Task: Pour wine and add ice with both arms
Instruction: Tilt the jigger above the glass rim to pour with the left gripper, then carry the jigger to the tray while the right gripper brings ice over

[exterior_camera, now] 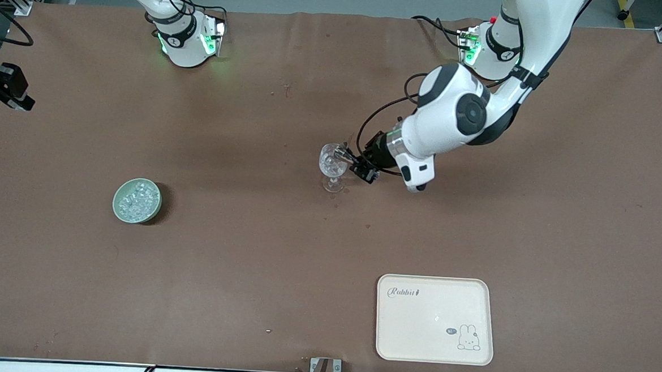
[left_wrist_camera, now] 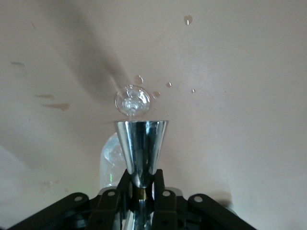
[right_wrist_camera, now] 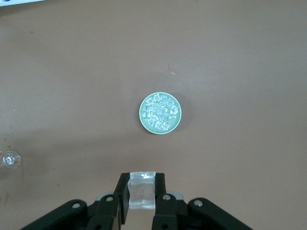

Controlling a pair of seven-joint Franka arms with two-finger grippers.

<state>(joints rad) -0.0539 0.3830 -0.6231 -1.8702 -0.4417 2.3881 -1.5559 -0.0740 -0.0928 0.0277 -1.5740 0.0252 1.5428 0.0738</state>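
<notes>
My left gripper [exterior_camera: 350, 162] is shut on a shiny metal jigger [left_wrist_camera: 141, 146] and holds it tipped at the rim of the clear wine glass [exterior_camera: 332, 167], which stands near the table's middle. In the left wrist view the glass's round foot [left_wrist_camera: 132, 101] shows past the jigger's mouth. My right gripper [right_wrist_camera: 142, 179] is at the left edge of the front view, high over the table, and is shut on one clear ice cube [right_wrist_camera: 143, 191]. A green bowl [right_wrist_camera: 143, 118] full of ice cubes [right_wrist_camera: 161, 112] lies on the table below it and also shows in the front view [exterior_camera: 119, 209].
A cream tray [exterior_camera: 435, 319] with a rabbit drawing lies near the front edge, toward the left arm's end. Small wet spots [left_wrist_camera: 188, 19] mark the brown table around the glass. The right arm's base [exterior_camera: 187, 38] stands at the table's back edge.
</notes>
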